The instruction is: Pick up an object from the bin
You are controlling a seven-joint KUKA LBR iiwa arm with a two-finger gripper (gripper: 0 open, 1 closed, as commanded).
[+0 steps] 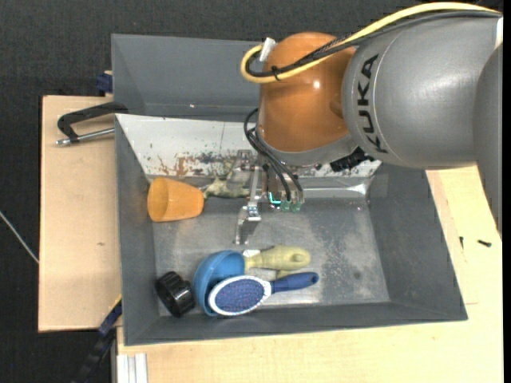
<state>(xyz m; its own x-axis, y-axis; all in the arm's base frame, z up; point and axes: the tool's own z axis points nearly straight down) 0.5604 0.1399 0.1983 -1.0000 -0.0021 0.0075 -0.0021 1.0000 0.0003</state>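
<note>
risk of a grab at nothing: gripper [259, 216] hangs mid-frame over bare floor of the grey metal bin [351, 250], between the orange plastic cup [174, 200] at left and the pale yellowish handled tool [277, 258] just below. open or closed, i cannot tell.

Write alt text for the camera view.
The arm's gripper hangs over the middle of the grey bin. Toward the view's bottom edge lie a pale yellow object, a blue brush and a black cap; an orange cup lies on its side at left.
</note>
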